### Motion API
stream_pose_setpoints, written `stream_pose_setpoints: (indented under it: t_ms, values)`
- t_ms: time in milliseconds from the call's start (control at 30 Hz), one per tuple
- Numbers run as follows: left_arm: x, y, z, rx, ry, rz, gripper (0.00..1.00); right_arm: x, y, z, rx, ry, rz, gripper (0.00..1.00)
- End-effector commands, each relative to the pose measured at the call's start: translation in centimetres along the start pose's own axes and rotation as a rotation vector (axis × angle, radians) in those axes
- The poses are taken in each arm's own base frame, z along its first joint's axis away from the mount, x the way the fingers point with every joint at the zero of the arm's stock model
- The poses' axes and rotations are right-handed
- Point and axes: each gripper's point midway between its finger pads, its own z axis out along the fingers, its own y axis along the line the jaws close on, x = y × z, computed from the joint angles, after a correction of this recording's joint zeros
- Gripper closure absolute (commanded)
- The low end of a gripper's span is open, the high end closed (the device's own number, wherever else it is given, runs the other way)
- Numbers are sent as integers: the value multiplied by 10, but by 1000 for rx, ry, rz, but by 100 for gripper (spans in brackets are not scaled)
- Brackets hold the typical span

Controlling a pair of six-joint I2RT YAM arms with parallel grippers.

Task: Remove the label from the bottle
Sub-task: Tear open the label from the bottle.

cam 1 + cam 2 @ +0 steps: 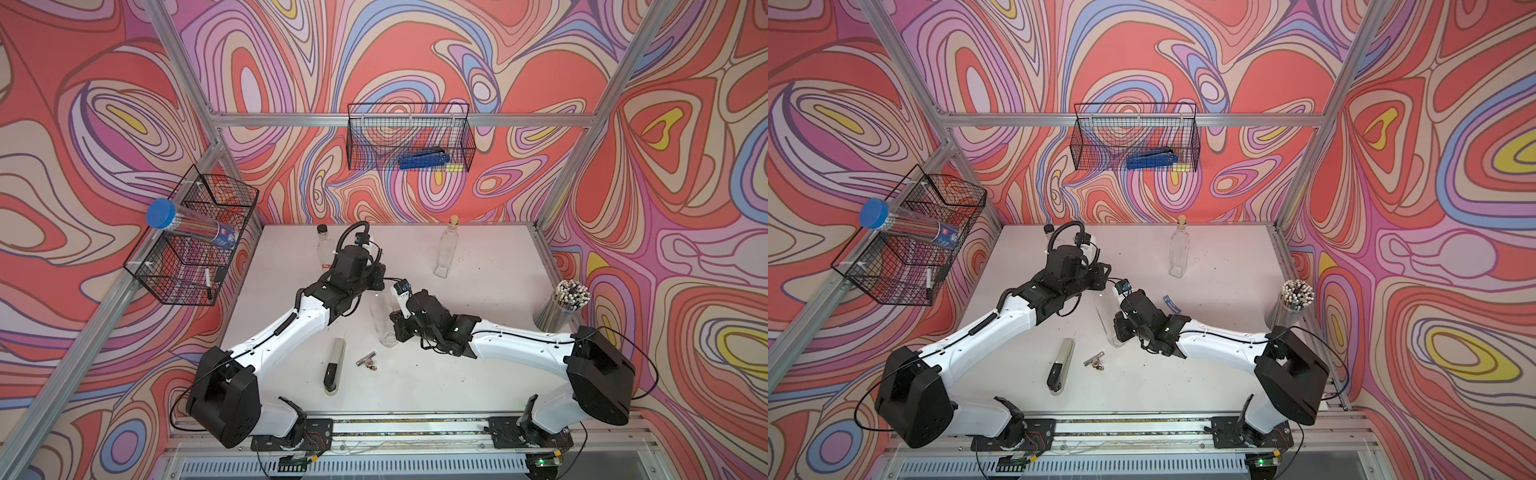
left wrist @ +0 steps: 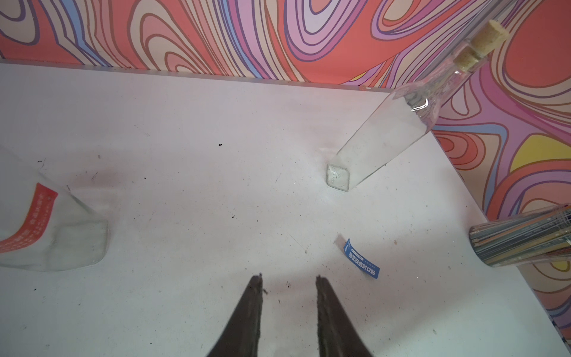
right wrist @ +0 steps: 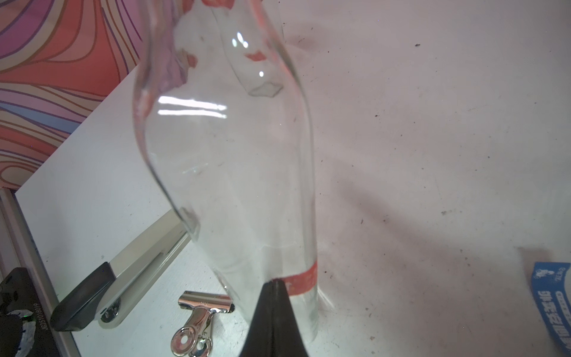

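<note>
Left arm [image 1: 266, 338], right arm [image 1: 519, 345]: white shells, black joints (thin black cables [image 1: 286, 324]); left claw [image 2: 289, 279], right claw [image 3: 275, 282] dark.

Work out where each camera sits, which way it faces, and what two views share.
Both top views: stereo pair high above the front edge, facing down and backward onto the table; both arms show.
Left wrist: on the left arm, facing past the left gripper, closed on the neck of the clear bottle, toward the corked bottle and back wall.
Right wrist: on the right arm, facing past the right gripper, shut on the red label of the clear bottle.
Shared: both wrist views show the loose blue label on the table.
</note>
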Motion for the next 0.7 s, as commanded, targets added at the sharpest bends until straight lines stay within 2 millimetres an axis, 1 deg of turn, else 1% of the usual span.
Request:
stream_pose_setpoints:
  t_ms: [0,367,667]
  values:
    - [6,1,-6,-2,14,33,100,-1,-15,-6,75,-3,-16,100]
    - [9,1,-4,1,28,65,100,-3,-18,-7,93,-11,-28,100]
    - [15,-3,-1,25,69,114,100,-4,-19,-8,105,-5,-47,100]
